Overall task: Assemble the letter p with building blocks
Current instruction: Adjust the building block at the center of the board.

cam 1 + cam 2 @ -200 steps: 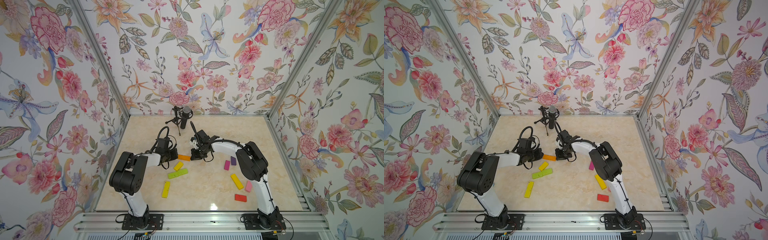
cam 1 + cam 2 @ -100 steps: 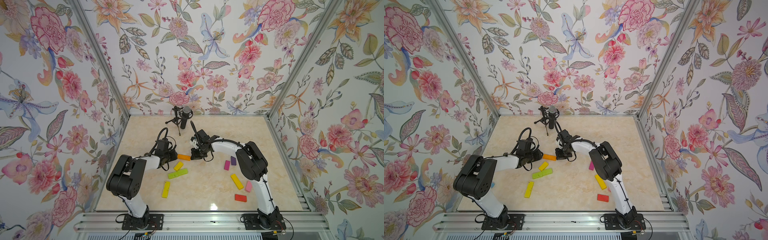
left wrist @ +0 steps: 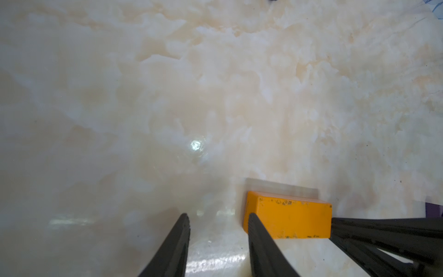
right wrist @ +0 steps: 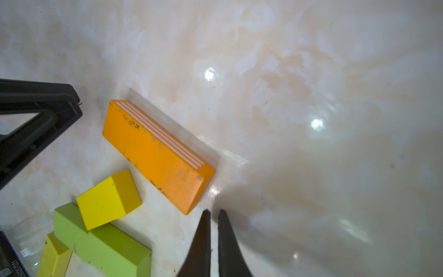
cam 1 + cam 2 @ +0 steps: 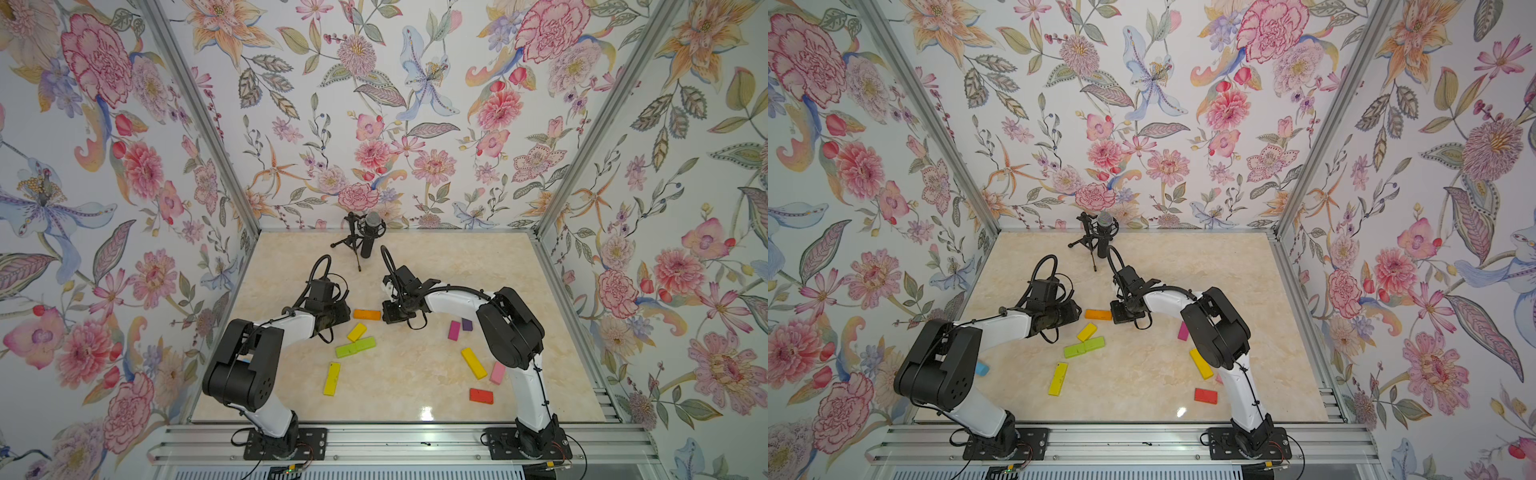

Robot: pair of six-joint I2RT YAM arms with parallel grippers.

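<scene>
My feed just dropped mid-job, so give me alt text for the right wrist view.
An orange block lies on the marble table, one end close to the tips of the right claw, which is shut and holds nothing. A short yellow block and a lime green block sit close beside it.

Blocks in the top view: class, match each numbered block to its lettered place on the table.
1 orange block
2 red block
3 magenta block
4 lime block

a beside the purple block
b farthest back
c nearest the front rail
d next to the short yellow block

Pairs: 1-b, 2-c, 3-a, 4-d
</scene>
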